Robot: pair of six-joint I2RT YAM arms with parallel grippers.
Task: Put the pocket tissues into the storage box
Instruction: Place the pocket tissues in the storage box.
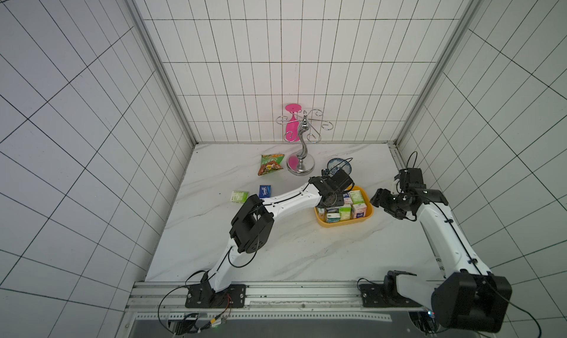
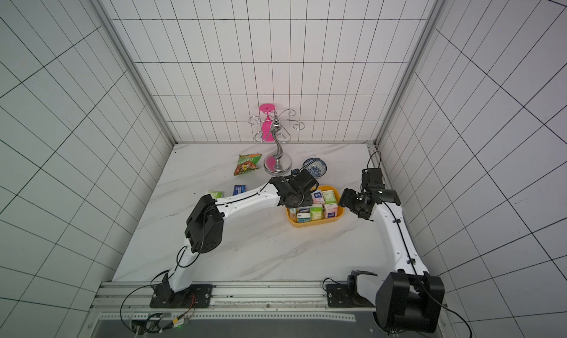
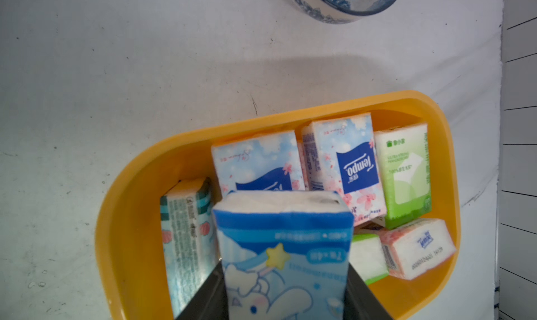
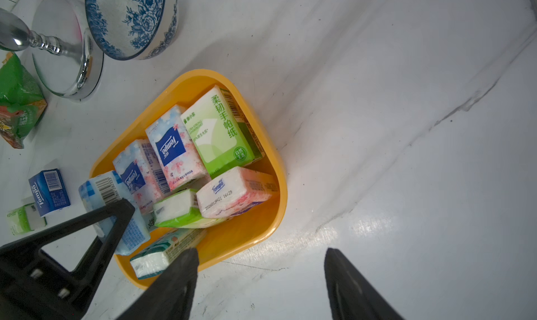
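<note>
Currently left gripper (image 3: 283,273) clamps light-blue packet (image 3: 282,231) over storage box (image 3: 139,182), long axis along the fingers (image 3: 203,301), white end pointing toward packets (image 3: 348,164) inside; right gripper (image 4: 263,254) open-jawed beside box, empty.

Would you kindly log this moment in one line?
left gripper: light-blue packet over storage box | right gripper: open | green packet, dark-blue packet outside

Bright, even light, glare patch on the table (image 4: 363,228), soft shadows, wide-angle bowing at top views' edges.
</note>
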